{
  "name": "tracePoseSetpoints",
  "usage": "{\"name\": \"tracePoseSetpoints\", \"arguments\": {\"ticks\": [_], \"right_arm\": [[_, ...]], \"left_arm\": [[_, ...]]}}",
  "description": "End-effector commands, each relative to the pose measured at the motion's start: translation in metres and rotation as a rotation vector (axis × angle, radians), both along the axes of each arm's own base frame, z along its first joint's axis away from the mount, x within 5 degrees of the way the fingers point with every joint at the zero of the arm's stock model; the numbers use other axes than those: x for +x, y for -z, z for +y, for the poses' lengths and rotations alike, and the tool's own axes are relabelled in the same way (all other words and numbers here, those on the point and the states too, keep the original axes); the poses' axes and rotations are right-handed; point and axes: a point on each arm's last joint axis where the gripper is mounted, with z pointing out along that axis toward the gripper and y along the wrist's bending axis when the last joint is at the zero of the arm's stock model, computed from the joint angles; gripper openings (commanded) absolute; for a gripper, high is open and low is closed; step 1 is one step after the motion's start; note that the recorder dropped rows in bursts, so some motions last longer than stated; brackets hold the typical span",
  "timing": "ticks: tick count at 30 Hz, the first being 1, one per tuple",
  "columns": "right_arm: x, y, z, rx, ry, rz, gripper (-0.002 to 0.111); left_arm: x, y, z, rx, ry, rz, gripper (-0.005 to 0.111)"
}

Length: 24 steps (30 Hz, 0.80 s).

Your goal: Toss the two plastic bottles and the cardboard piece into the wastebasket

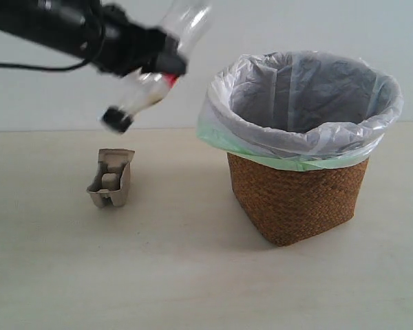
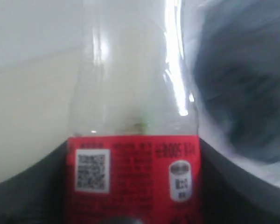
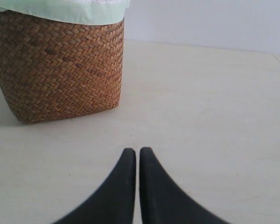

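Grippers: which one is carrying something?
The left gripper, gripping the red-label bottle in the air near the wastebasket; the right gripper is shut and empty.

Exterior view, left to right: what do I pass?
First the cardboard piece → then the wastebasket. The bottle held by the left gripper hangs above, overlapping the cardboard's span, so it is left out.

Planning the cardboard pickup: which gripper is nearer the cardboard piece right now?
Left. The left gripper, holding the black-capped bottle, is in the air above the cardboard piece. The right gripper, shut, sits low by the wastebasket, cardboard outside its view.
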Motion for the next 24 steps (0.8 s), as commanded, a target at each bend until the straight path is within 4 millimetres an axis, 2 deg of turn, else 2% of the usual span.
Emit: {"name": "tracePoseSetpoints", "arguments": {"ticks": [1, 3, 5, 7, 13, 15, 17, 19, 20, 22, 24], "right_arm": [[0.000, -0.001, 0.000, 0.000, 0.005, -0.010, 0.000], [0.000, -0.001, 0.000, 0.000, 0.005, -0.010, 0.000], [0.000, -0.001, 0.000, 0.000, 0.005, -0.010, 0.000], [0.000, -0.001, 0.000, 0.000, 0.005, -0.010, 0.000], [0.000, -0.001, 0.000, 0.000, 0.005, -0.010, 0.000], [0.000, -0.001, 0.000, 0.000, 0.005, -0.010, 0.000], [0.000, -0.001, 0.000, 0.000, 0.005, -0.010, 0.000], [0.000, -0.001, 0.000, 0.000, 0.005, -0.010, 0.000], [0.000, -0.001, 0.000, 0.000, 0.005, -0.010, 0.000], [0.000, -0.001, 0.000, 0.000, 0.005, -0.010, 0.000], [0.000, -0.001, 0.000, 0.000, 0.005, -0.010, 0.000]], "left_arm": [[-0.014, -0.065, -0.059, -0.346, 0.185, -0.264, 0.075], [-0.007, -0.060, -0.074, -0.349, 0.140, -0.270, 0.109], [0.003, -0.048, -0.084, -0.369, 0.054, -0.241, 0.105], [0.006, -0.043, -0.086, -0.362, 0.035, -0.240, 0.103], [0.003, -0.042, -0.087, -0.384, 0.053, -0.173, 0.102], [0.002, -0.036, -0.086, -0.305, 0.081, -0.167, 0.100], [-0.002, -0.034, -0.079, -0.168, 0.123, -0.179, 0.097], [-0.007, -0.039, -0.057, -0.010, 0.102, -0.152, 0.089], [-0.009, -0.043, -0.042, 0.053, 0.060, -0.112, 0.080], [-0.016, -0.042, -0.025, 0.149, 0.058, -0.018, 0.070], [-0.024, -0.031, -0.014, 0.238, 0.097, 0.137, 0.068]]}}
